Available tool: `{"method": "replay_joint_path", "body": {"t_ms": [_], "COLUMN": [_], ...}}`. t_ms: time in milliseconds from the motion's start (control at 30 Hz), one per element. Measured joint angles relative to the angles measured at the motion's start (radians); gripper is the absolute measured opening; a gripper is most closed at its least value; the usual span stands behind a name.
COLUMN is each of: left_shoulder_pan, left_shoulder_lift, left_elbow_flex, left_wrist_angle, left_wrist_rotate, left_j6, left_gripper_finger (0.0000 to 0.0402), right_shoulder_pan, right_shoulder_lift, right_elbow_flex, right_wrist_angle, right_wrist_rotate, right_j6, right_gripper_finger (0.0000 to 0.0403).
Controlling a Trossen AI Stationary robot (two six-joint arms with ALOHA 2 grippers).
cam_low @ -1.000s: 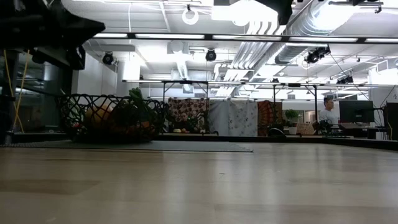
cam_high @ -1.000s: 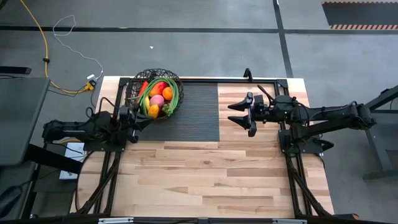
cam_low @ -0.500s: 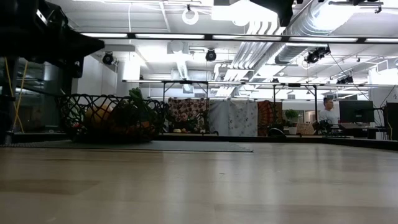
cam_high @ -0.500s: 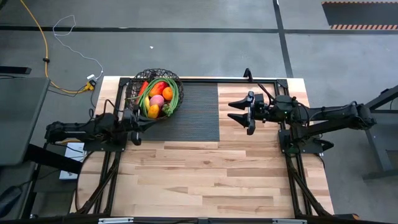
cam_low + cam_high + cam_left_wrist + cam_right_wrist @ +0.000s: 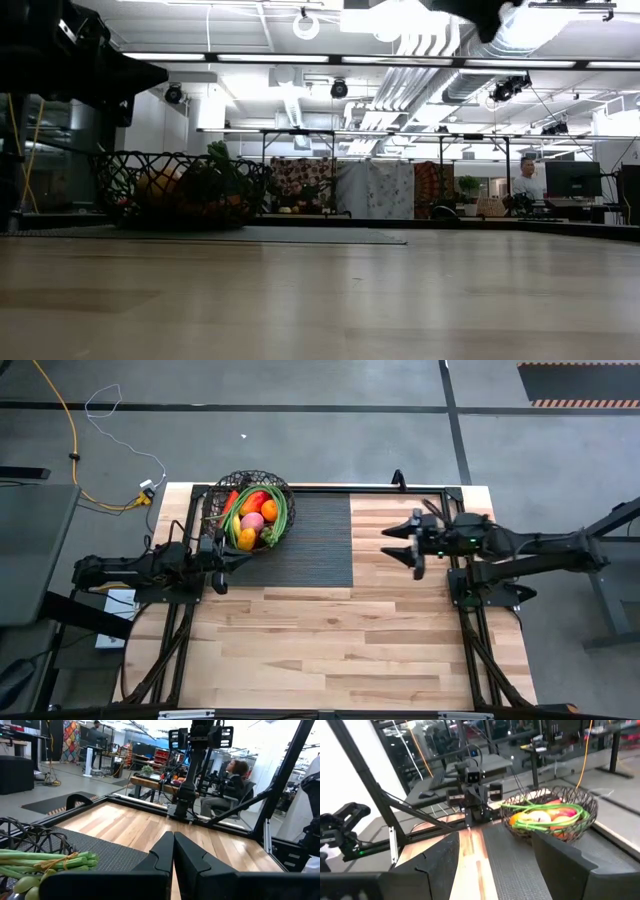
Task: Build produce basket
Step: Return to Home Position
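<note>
I have the wire basket (image 5: 247,474), holding the produce (image 5: 254,516), at the dark mat's (image 5: 315,545) left end. My left gripper (image 5: 236,559) hovers just beside it, fingers pressed together. My right gripper (image 5: 404,544), well apart, is spread.

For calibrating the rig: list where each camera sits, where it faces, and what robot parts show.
High view: above the table, looking straight down; both arms, left gripper beside the basket, right gripper over bare wood.
Low view: at table-top height, level across the table into the room; dark arm parts at the top.
Left wrist view: on the left arm, facing the right arm; own fingers closed.
Right wrist view: on the right arm, facing basket and left arm; own fingers apart.
Shared: all four show the basket.
</note>
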Motion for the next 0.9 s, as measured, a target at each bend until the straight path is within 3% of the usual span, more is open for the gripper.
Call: {"method": "replay_joint_path", "body": {"t_ms": [333, 633, 767, 900], "left_shoulder_pan": [0.0, 0.0, 0.0, 0.0], "left_shoulder_lift": [0.0, 0.0, 0.0, 0.0], "left_elbow_flex": [0.0, 0.0, 0.0, 0.0], "left_wrist_angle": [0.0, 0.0, 0.0, 0.0], "left_wrist_rotate": [0.0, 0.001, 0.001, 0.002], "left_j6": [0.0, 0.0, 0.0, 0.0], "left_gripper_finger": [0.0001, 0.0001, 0.0001, 0.0001], "right_shoulder_pan": [0.0, 0.0, 0.0, 0.0], "right_shoulder_lift": [-0.351, -0.428, -0.46, -0.519], "right_elbow_flex": [0.0, -0.006, -0.127, -0.302], "right_wrist_angle": [-0.189, -0.186, -0.072, 0.116], "right_wrist_rotate": [0.013, -0.021, -0.07, -0.007], "right_j6": [-0.056, -0.103, -0.032, -0.026], "right_gripper_finger": [0.0243, 0.0243, 0.0243, 0.0243]}}
